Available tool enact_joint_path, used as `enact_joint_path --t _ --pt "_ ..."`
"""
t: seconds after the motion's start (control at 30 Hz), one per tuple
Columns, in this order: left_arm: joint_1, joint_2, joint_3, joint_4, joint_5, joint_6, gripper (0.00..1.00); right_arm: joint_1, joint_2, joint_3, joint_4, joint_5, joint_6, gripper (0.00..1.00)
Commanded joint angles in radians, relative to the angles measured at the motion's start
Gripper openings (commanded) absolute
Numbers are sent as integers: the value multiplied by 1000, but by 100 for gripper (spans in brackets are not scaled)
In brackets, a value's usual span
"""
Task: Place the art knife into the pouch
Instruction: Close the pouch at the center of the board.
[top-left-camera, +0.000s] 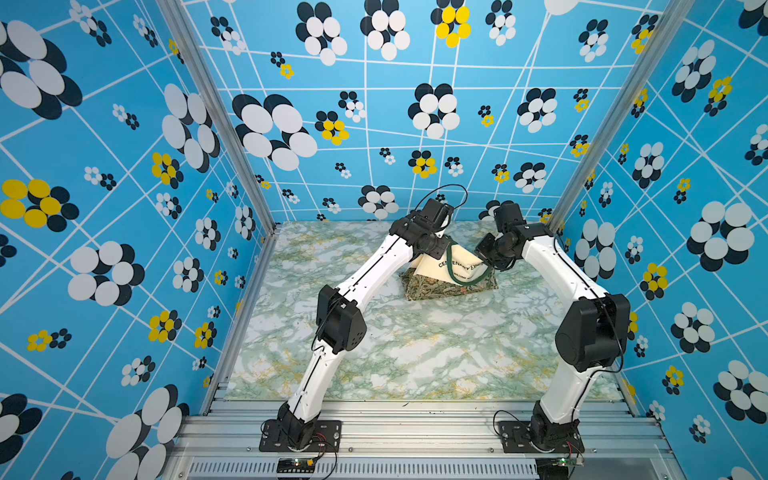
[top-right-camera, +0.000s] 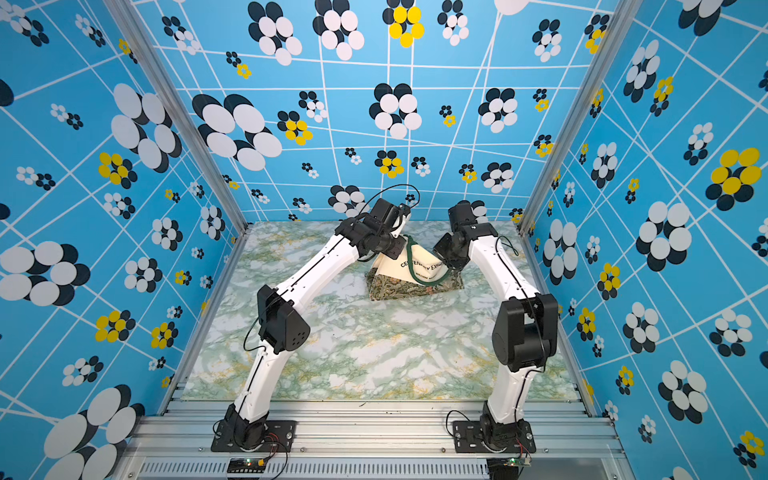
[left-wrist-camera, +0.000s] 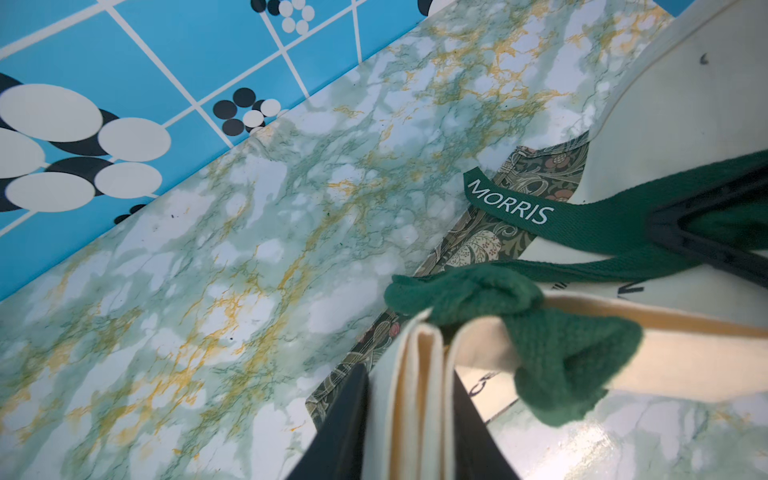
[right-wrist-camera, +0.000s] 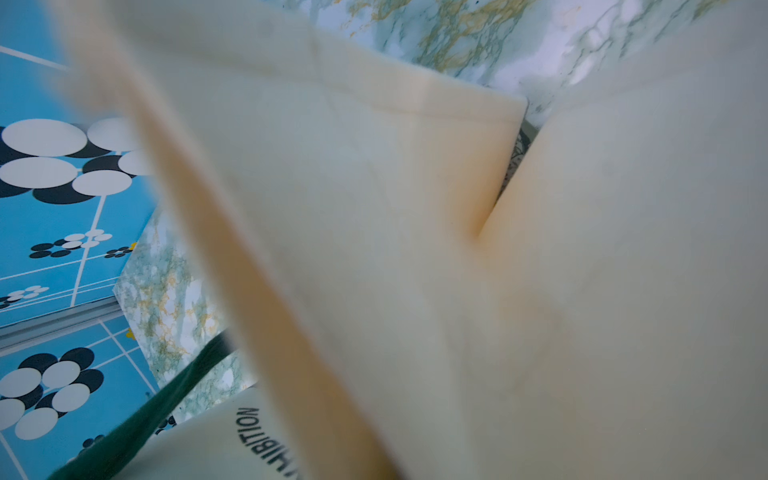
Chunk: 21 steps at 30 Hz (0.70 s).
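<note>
The pouch sits far on the marbled table, slightly right of centre between the two arms. It is pulled up into a tent shape, with its leafy patterned band on the tabletop. In both top views its cream face carries black print, "CENTENARY EX…", partly cut off by the right arm; a smaller line beneath is too small to read. The right wrist view, almost filled with blurred cream canvas, shows the end of that word, "HIBITION".

The left gripper pinches a folded cream edge of the pouch at its left upper corner, with a black finger on each side of the fold. A dark green handle beside it bears white lettering, "MORRIS".

The right gripper is at the pouch's right upper edge. Its jaws are pressed together there, where the green handle passes.
</note>
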Motion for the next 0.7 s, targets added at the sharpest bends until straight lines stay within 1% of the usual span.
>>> enact_joint_path --t 0.0,0.13,0.3,0.5,0.6,0.63,0.67 --pt "115 27 28 74 -127 -48 30 3 -53 -20 -73 -41 -14 0" --pt "118 11 12 71 -133 -46 29 13 1 26 -47 -75 -39 0" --pt "120 -49 -78 109 -169 -21 28 24 60 108 -53 -90 -46 0" --pt "124 -77 -123 120 -182 -26 29 36 106 174 -60 -105 -61 0" --pt "124 -87 -143 125 -175 -37 31 39 126 204 -64 -108 -67 0" --pt "124 -91 -148 127 -176 -40 34 39 131 214 -65 -110 -69 1" --pt "124 -94 -154 130 -178 -43 39 39 134 221 -66 -110 -72 6"
